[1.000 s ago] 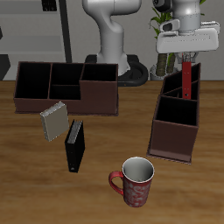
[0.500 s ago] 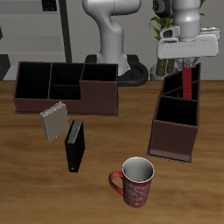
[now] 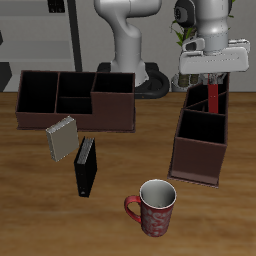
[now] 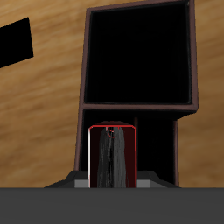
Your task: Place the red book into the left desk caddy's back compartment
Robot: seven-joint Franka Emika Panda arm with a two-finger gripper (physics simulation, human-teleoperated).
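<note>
The red book hangs upright with my gripper shut on its top edge. Its lower part dips inside the back compartment of the right desk caddy, a dark maroon-brown divided box with its short end toward the table's front. Whether the book touches the compartment floor is hidden by the caddy's walls. In the wrist view the red book shows edge-on with pale pages, standing in the caddy section nearest the gripper. Beyond it lies the caddy's larger dark section.
A matching caddy stands broadside at the back of the table. A grey book and an upright black book lie in front of it. A red mug stands near the table's front edge.
My gripper has come down with the red book, so more of the book now sits below the caddy's rim. Nothing else has moved.
</note>
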